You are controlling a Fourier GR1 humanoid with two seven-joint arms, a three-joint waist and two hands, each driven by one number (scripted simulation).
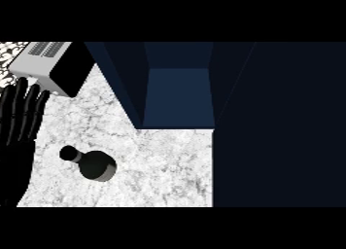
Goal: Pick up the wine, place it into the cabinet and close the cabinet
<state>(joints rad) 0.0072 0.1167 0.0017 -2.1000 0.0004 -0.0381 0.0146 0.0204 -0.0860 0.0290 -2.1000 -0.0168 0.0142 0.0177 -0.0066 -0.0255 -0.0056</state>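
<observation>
Left robot hand (11,151) open, fingers straight, empty; wine bottle (94,164) near its right, apart.

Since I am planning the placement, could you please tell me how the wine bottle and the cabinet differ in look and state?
The wine bottle is small and rounded; the cabinet is large and boxy. The bottle is black; the cabinet is dark blue. The bottle sits on the counter, apart from the cabinet, which stands open. Both look dark against the pale counter.
</observation>
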